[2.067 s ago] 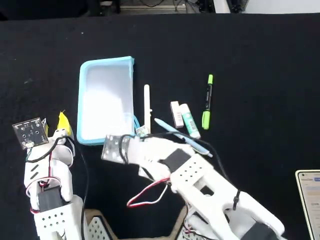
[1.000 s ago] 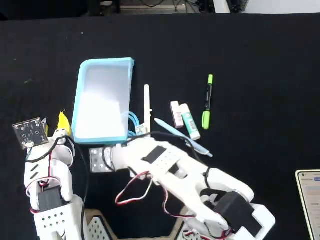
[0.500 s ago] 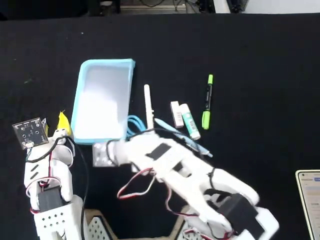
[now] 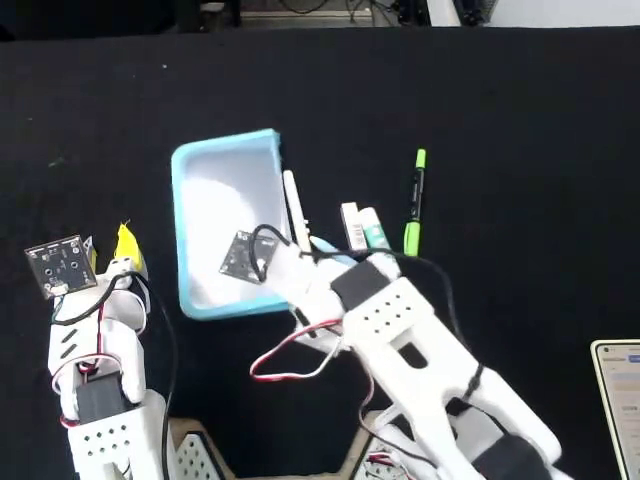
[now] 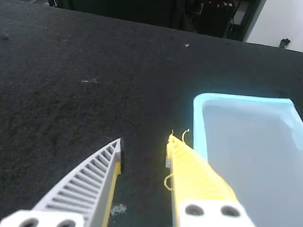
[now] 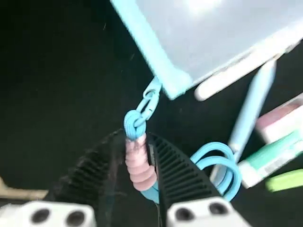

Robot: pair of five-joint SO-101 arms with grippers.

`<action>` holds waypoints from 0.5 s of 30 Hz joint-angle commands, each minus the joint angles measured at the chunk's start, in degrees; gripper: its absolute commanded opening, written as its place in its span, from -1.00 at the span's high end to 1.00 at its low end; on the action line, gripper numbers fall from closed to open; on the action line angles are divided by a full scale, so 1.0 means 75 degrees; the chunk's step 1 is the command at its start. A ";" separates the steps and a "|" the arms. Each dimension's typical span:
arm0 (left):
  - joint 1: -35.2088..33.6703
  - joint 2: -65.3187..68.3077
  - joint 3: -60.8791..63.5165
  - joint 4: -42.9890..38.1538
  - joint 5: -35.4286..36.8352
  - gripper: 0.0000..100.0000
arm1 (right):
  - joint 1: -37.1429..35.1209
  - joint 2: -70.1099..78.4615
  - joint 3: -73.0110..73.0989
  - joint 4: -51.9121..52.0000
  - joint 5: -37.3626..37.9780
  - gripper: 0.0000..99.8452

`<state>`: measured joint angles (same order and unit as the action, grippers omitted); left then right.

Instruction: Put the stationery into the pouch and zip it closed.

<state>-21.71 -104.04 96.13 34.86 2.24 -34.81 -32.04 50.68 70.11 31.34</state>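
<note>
High view is showing one black table [image 4: 520, 100] bearing one pouch [image 4: 225, 215], with five stationery items [image 4: 412, 215] lying beside it. The right gripper [image 6: 137, 142] is pinching the zipper pull [image 6: 138, 165]. The left gripper [image 5: 144, 142] is hovering near the pouch with its jaws standing apart.

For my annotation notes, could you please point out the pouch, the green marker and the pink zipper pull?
pouch [image 4: 215, 195], high view, on its pale front panel.
green marker [image 4: 415, 203], high view, on the middle of its dark barrel.
pink zipper pull [image 6: 138, 163], right wrist view, on its pink ribbed part.

place: robotics lab bench | signs: black table cover [image 4: 540, 110], cables [image 4: 390, 10] behind
</note>
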 commanded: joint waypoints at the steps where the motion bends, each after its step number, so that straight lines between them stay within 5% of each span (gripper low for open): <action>1: 0.0041 -0.0059 0.0158 -0.0152 0.0023 0.68 | 0.0105 0.0803 -0.0369 0.0328 -0.0105 0.97; 11: 0.0006 -0.0059 0.0158 -0.0152 0.0023 0.68 | 0.0070 0.1412 -0.1600 0.1114 -0.0527 0.76; 15: 0.0053 -0.0059 0.0158 -0.0152 0.0023 0.68 | 0.0070 0.1377 -0.1565 0.0399 -0.1078 0.76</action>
<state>-21.71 -104.04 96.13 34.86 2.24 -34.81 -20.53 41.45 77.05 26.77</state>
